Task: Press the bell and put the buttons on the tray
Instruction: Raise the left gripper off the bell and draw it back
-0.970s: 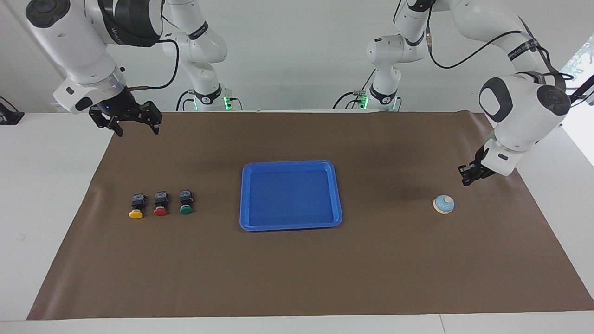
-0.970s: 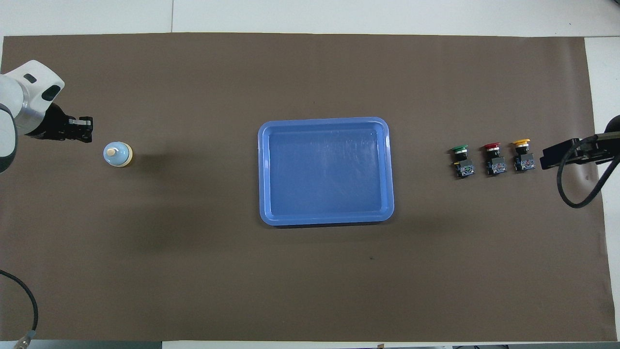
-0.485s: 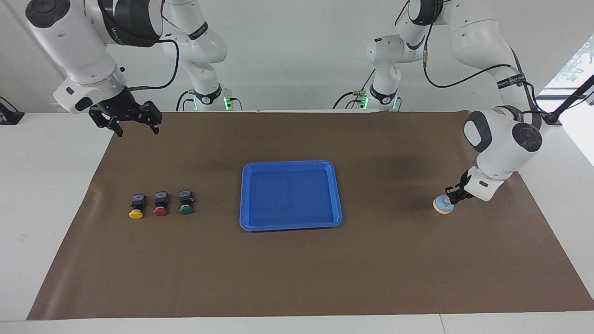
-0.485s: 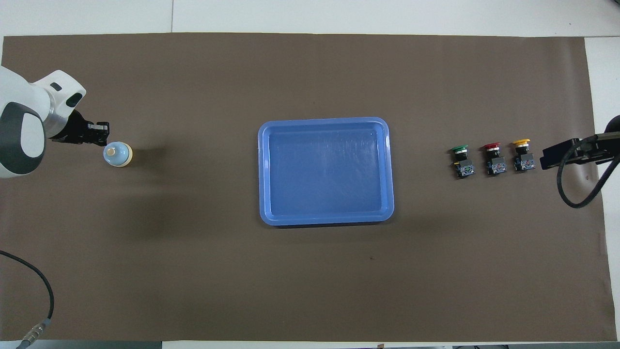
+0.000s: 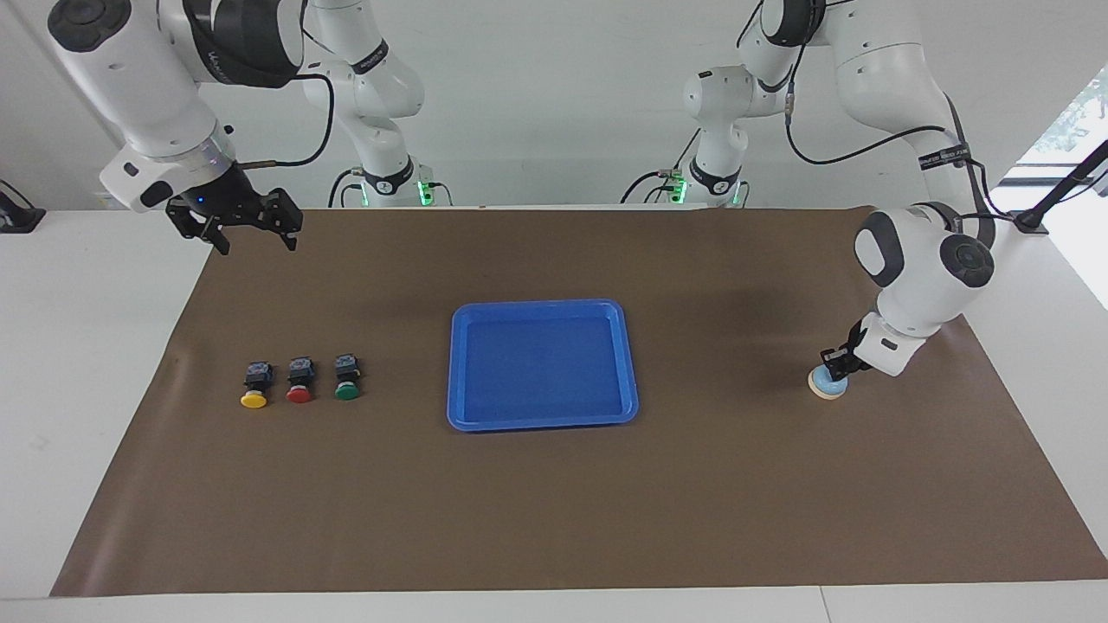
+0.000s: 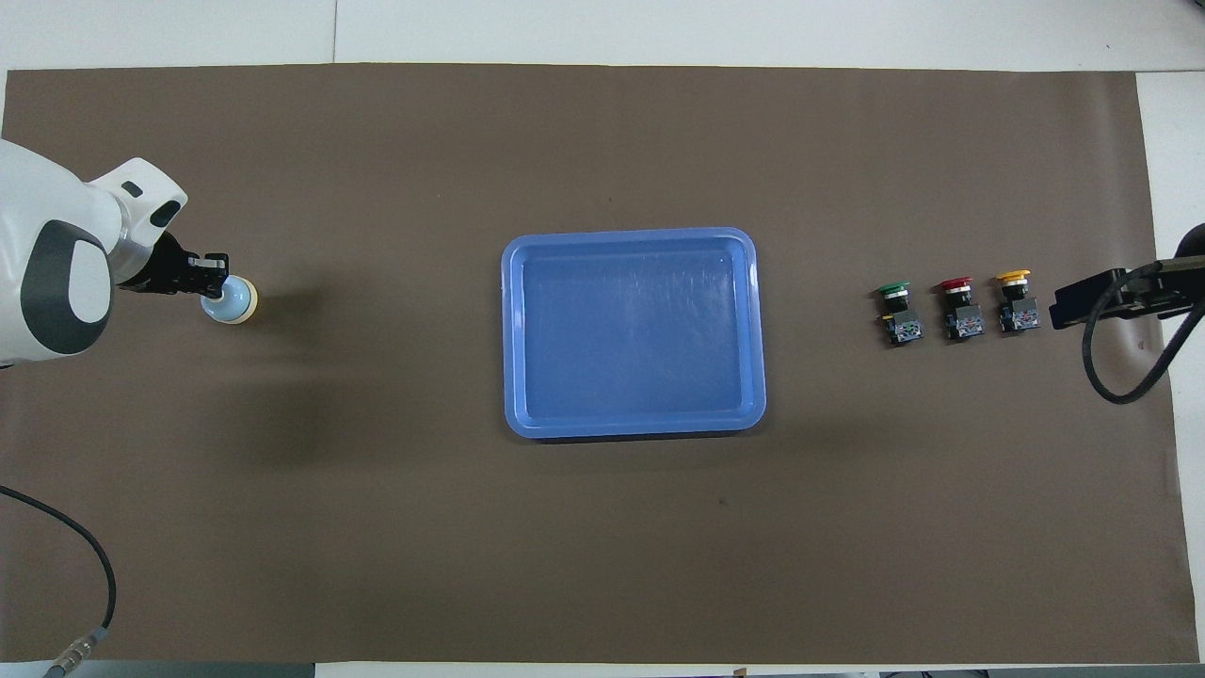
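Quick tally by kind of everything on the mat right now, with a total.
Bell: 1
Yellow button: 1
Red button: 1
Green button: 1
Tray: 1
Total: 5

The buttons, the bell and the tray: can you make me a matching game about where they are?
Things:
1. bell
2. tray
3. yellow button
4. green button

Places:
A. middle of the brown mat
B. under the left gripper
C. button closest to the tray
D. end of the button row, toward the right arm's end of the table

Pairs: 1-B, 2-A, 3-D, 4-C
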